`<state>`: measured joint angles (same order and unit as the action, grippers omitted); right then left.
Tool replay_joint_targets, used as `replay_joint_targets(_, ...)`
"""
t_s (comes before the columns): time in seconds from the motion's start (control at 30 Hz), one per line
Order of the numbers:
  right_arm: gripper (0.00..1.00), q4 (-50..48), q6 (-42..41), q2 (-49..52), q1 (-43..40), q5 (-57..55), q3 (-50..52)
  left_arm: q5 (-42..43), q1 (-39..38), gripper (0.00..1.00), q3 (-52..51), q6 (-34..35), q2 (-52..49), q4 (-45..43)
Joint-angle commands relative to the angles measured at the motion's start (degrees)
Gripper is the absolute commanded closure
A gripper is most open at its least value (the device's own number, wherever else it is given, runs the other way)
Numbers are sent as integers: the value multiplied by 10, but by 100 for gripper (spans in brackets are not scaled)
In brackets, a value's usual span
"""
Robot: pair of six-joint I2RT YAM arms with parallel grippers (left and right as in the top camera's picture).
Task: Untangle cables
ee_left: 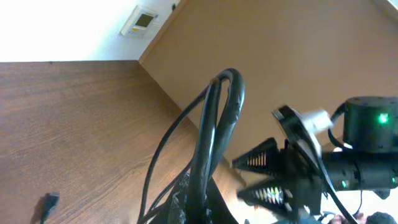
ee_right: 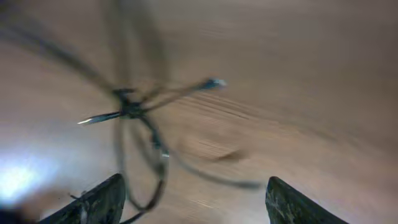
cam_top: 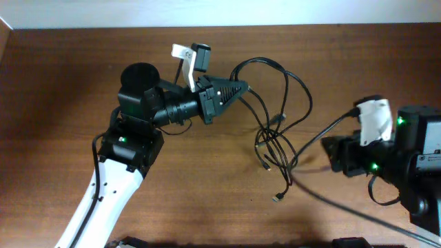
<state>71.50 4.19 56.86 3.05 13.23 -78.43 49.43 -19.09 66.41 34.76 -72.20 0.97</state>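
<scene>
So, L gripper (cam_top: 242, 87) pinched on cables (cam_top: 274, 140) — R gripper (ee_right: 194, 182) wide, seemingly empty, view blurry.

My left arm (cam_top: 103, 196): white lower link, black joint housings, no green indicator light showing. My left gripper (cam_top: 242, 87): black, triangular, tapering. My right arm (cam_top: 413, 155): black, white wrist cover, two green lights.

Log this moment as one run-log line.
task: untangle cables | left jaws: shut on cables | right jaws: open, nothing held, tangle ahead | right wrist view: blurred
</scene>
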Motion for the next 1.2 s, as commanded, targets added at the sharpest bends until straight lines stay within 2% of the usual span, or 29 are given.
replay_joint_targets(0.0,28,2,119,7,-1,132,-7,-34,2,100,3,64,10,-26)
replay_joint_targets(0.13,27,4,134,34,0,139,-5,-34,2,100,3,116,11,-81)
replay_joint_targets(0.33,27,-2,183,84,0,210,-5,-39,2,100,3,196,11,-160)
replay_joint_targets(0.4,27,-16,193,106,0,231,-5,-49,2,100,3,201,11,-172)
replay_joint_targets(0.53,27,-34,207,142,0,258,-5,-101,1,100,3,254,11,-172)
replay_joint_targets(0.77,27,-50,229,189,1,299,-5,-214,1,100,3,390,11,-172)
replay_joint_targets(0.93,27,-61,245,210,29,323,-5,-250,-3,100,3,431,11,-172)
replay_joint_targets(1.07,27,-93,245,224,66,322,-5,-255,-8,100,3,433,11,-172)
replay_joint_targets(1.17,27,-110,229,239,82,266,-5,-248,-8,100,3,448,11,-173)
